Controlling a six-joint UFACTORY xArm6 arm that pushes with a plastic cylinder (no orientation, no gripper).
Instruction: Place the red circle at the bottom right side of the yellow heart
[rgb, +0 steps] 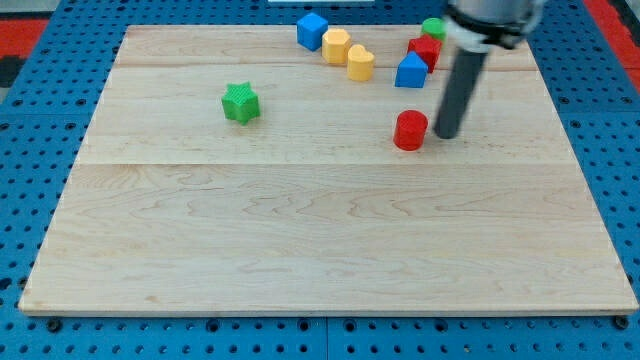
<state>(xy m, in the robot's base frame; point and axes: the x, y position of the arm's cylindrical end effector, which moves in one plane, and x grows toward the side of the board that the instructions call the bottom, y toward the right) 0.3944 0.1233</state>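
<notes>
Pale wooden board (300, 230) made of joined planks fills the view, lying on a blue perforated base (30, 130), with a patch of red showing at the view's top left corner. My tip (446, 135) is down on the wood just to the view's right of the red circle block (410, 130), close beside it, contact too tight to call; it is a bare dark rod, nothing clasped. Up and to the view's left sits the yellow heart block (360, 62), well apart from the red circle, with a second yellow block (336, 46) just beside it and a blue cube (312, 30) beyond. Near the rod: a blue block (411, 71), a red block (424, 50), a green round block (433, 27). A green star block (240, 103) stands alone at the view's left.
</notes>
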